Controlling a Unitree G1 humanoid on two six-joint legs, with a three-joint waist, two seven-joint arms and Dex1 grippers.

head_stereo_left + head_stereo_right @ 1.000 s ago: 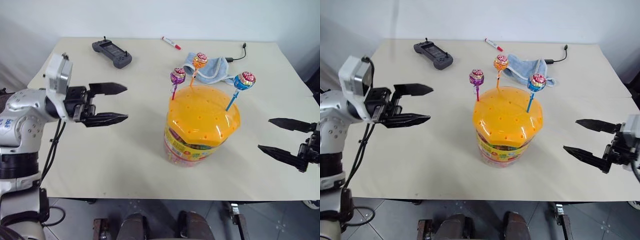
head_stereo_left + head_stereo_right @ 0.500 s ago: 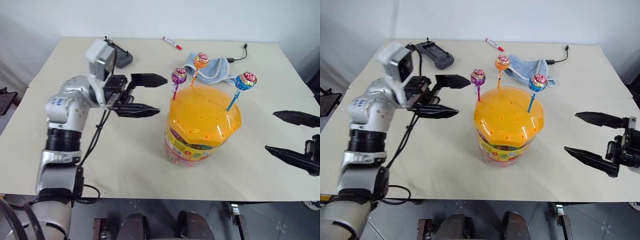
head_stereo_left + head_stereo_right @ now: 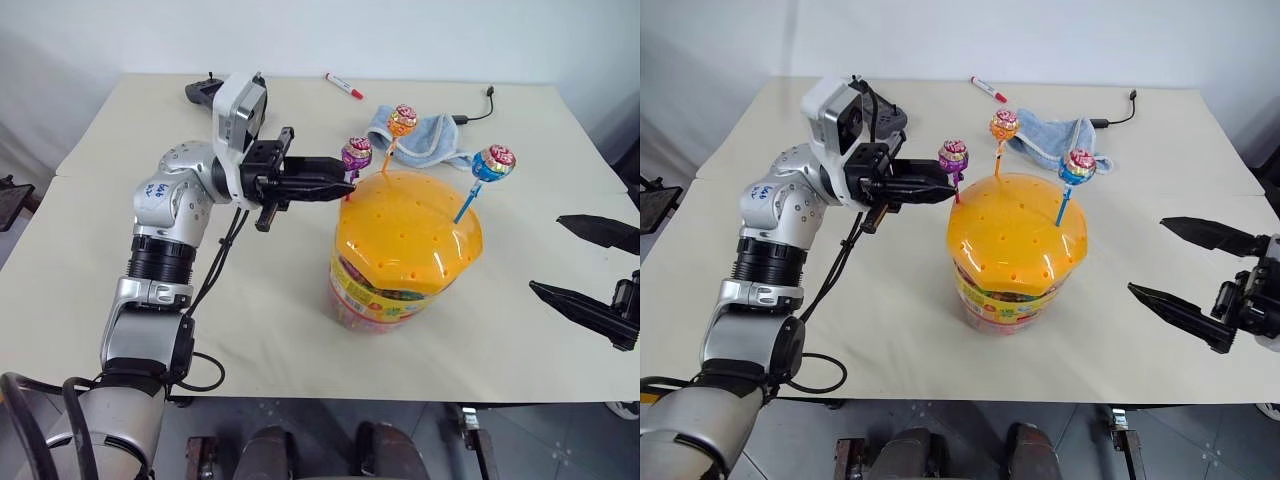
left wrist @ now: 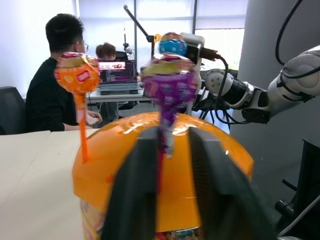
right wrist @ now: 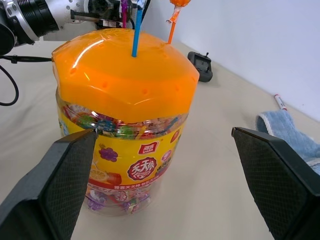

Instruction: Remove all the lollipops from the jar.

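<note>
A: Where's the jar?

B: The jar (image 3: 405,262) stands upright mid-desk (image 3: 300,340), orange domed lid on. All three lollipops are stuck in the lid's holes: purple lollipop (image 3: 356,152) on the left side, orange lollipop (image 3: 401,120) at the far edge, blue lollipop (image 3: 494,162) on the right, leaning outward.

A: Left arm?

B: The left gripper (image 3: 340,178) reaches in from the left, pointing toward the purple lollipop. Its fingers (image 4: 135,190) are drawn in narrow around the pink stick just below the purple head. In the left wrist view the stick sits between them. It looks pinched, though I can't confirm contact on both sides from that angle. The stick's lower end is in the lid.

A: Right arm?

B: The right gripper (image 3: 598,272) is well off to the right of the jar, near the desk's edge. Its fingers are spread wide and hold nothing. In the right wrist view they frame the jar without touching it.

A: Anything else on the desk?

B: A blue cloth (image 3: 425,138) just behind the jar, a red marker pen (image 3: 342,86) at the far edge, a black handheld controller (image 3: 876,112) at far left behind the left arm, and a black cable (image 3: 478,108) by the cloth. People sit at a laptop in the background of the left wrist view.
</note>
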